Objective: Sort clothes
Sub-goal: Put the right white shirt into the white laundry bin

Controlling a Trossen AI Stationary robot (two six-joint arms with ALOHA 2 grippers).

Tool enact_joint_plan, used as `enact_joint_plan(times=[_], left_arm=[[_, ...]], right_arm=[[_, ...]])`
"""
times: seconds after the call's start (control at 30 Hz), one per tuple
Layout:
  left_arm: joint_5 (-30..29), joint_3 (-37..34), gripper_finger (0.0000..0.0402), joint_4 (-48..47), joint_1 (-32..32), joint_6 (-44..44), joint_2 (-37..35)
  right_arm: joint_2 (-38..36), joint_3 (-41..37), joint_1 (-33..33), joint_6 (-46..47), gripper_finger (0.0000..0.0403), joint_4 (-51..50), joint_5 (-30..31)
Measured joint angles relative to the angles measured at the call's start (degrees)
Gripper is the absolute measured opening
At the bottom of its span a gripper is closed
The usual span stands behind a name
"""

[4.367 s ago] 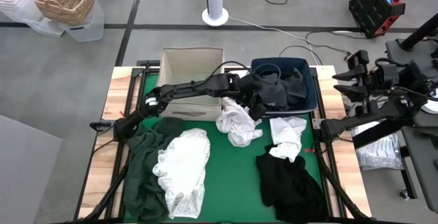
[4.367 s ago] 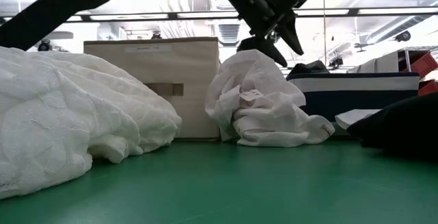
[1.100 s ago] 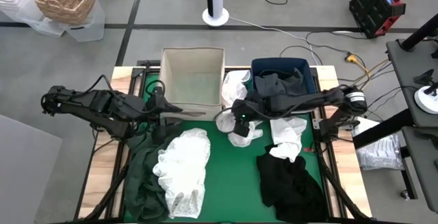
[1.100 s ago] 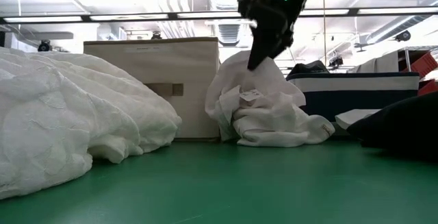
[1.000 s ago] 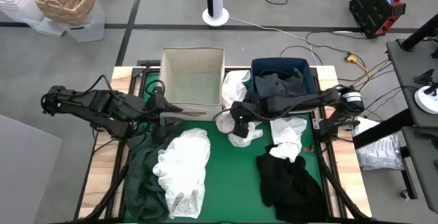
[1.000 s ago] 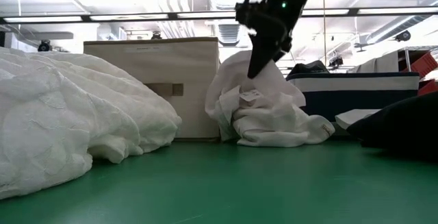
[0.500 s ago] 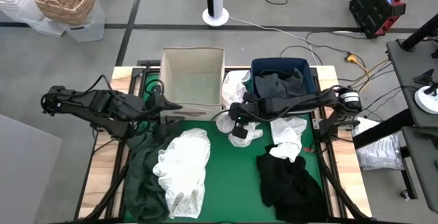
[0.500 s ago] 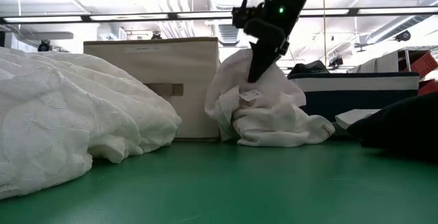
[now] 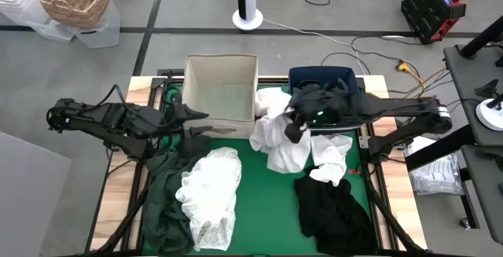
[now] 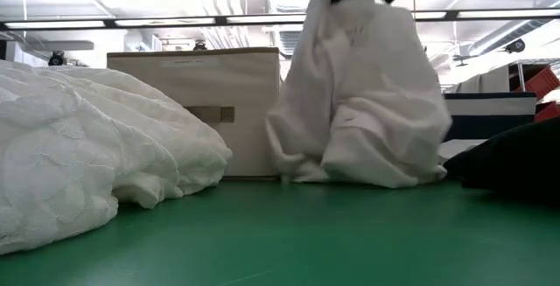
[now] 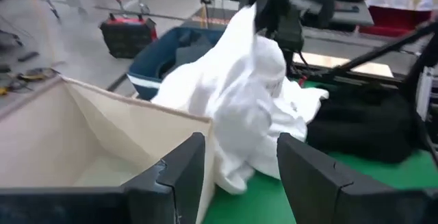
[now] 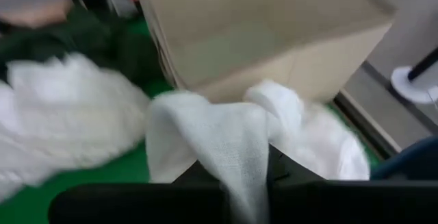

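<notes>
**Centre of frame: white garment lifted by the right arm**

At centre of the high view, the right end effector (image 9: 292, 126) is clamped on the top of a white garment (image 9: 280, 141). The cloth hangs from it in a tall drape; its lower folds rest on the green table (image 9: 259, 210), just right of the beige fabric box (image 9: 221, 86) and left of the navy bin (image 9: 355, 111). In the low view the end effector sits at top centre, the garment spreading below.

Left end effector (image 9: 192, 117), fingers apart, hovers at the box's left front corner.

Other clothes: lacy white garment (image 9: 208, 194) lower left beside a dark green one (image 9: 163, 202); black garment (image 9: 330, 208) lower right; small white piece (image 9: 330, 156) above it.
</notes>
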Motion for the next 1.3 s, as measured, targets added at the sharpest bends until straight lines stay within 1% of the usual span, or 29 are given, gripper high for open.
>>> enact_joint_plan(times=[0.1,0.23,0.37,0.47,0.63,0.83,1.13,1.2,1.3], left_arm=[[-1.12,0.00,0.0162,2.00,0.02,1.66,-0.23],[-1.32,0.02,0.0162,5.73,0.02,4.43,-0.68],[-1.50,0.02,0.0162,10.46,0.02,6.35,-1.42],[-2.69,0.02,0.0162,13.54,0.02,6.77,-2.25],[-2.99,0.02,0.0162,17.37,0.02,6.81,-4.01],[-6.17,0.02,0.0162,19.98,0.02,8.70,-5.92],[-6.34,0.02,0.0162,21.91,0.09,10.21,-7.70],[-6.34,0.02,0.0162,21.88,0.07,10.21,-7.87],[-6.33,0.04,0.0162,21.79,0.07,10.21,-7.97]], right_arm=[[-2.64,2.16,0.00,-1.05,0.0009,0.76,0.00],[-3.53,6.41,0.00,-2.79,0.0009,1.22,0.01],[-2.64,12.07,0.00,-5.60,0.0009,1.23,0.01],[-1.63,16.47,0.00,-7.51,0.0009,1.66,0.02],[0.51,24.40,0.00,-12.03,0.0009,1.63,0.02],[5.05,36.49,0.00,-17.72,0.0009,1.72,-0.40],[14.99,57.47,0.02,-24.26,0.0009,3.95,-4.98],[14.67,56.03,0.01,-25.86,0.0009,10.59,-5.79],[14.34,54.52,-0.01,-27.60,0.0009,18.18,-9.98]])
